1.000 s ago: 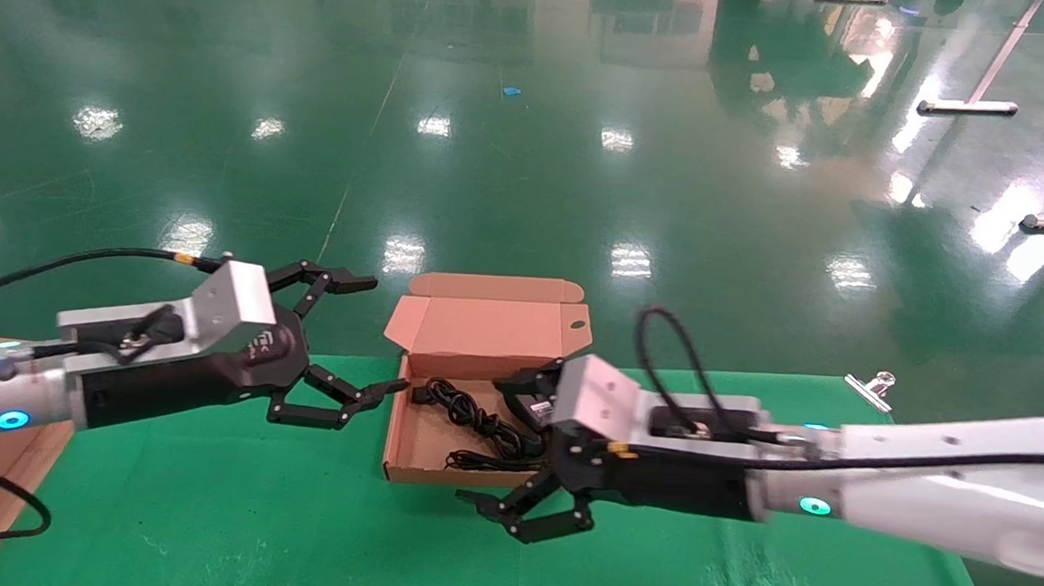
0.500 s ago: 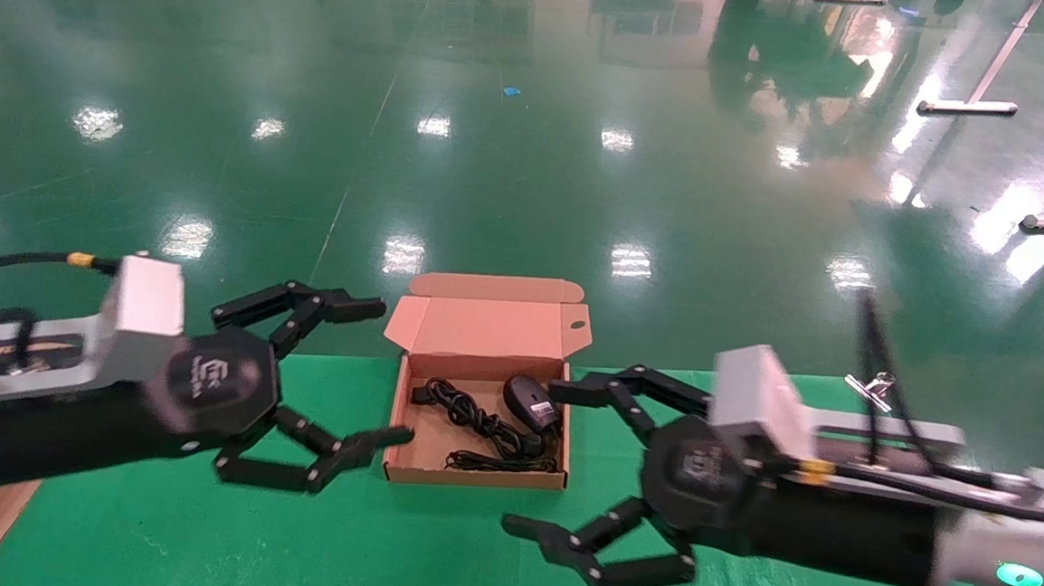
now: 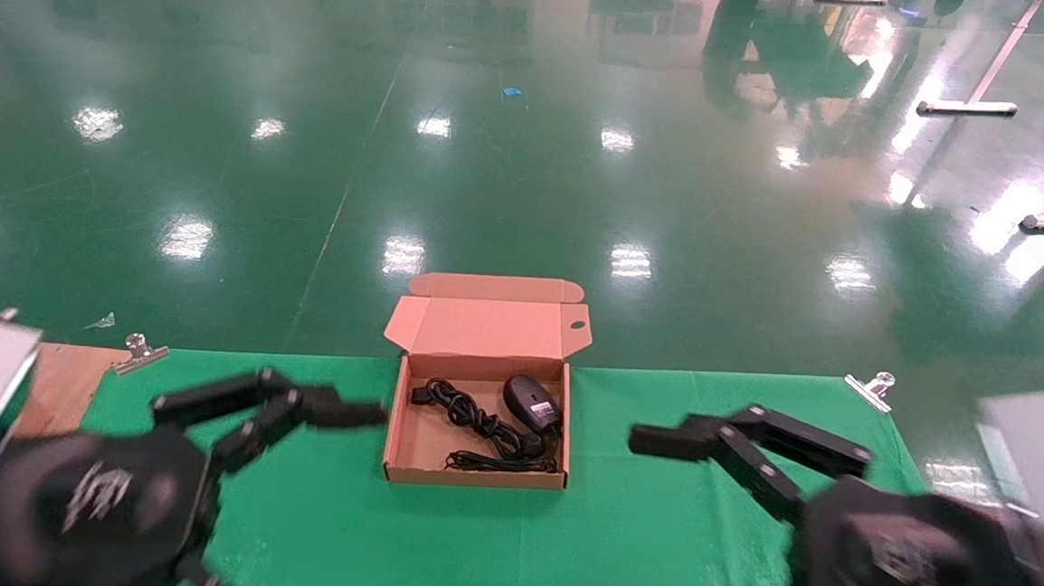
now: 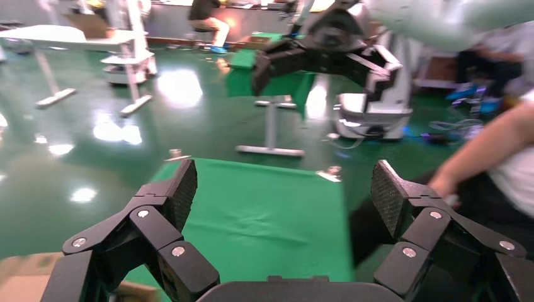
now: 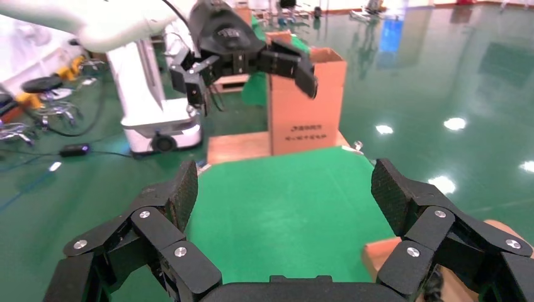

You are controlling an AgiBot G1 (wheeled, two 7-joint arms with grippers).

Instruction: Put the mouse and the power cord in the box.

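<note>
**A:** What is on the table?

**B:** A green-covered table (image 3: pixel 651 555) holds the box (image 3: pixel 474 476), lid folded back. The mouse (image 3: pixel 531 401) lies inside toward its far right corner. The power cord (image 3: pixel 469 414), a bundled black cable, lies beside it across the box floor. Both task items look to be in place.

**A:** Where are the grippers?

**B:** In the head view, the left gripper (image 3: pixel 292 496) sits low on the left, one fingertip almost at the box's left edge, fingers spread and holding nothing. The right gripper (image 3: pixel 707 531) mirrors it on the right, also spread and empty.

**A:** What could go wrong from here?

**B:** Probably little. The main risk is an arm swinging back across the table and catching the raised lid or a box wall, which could shove the light cardboard. A loop of cable might also sit above the rim and snag, though that is hard to judge from overhead.

**A:** Do the wrist cameras add anything?

**B:** Each shows its own open fingers (image 4: pixel 170 201) (image 5: pixel 170 201) over bare green cloth, with the opposite gripper farther off. The right wrist view also shows a tall cardboard carton (image 5: pixel 308 104) past the table's end. Neither clearly shows the box's contents; only the head view does.
</note>
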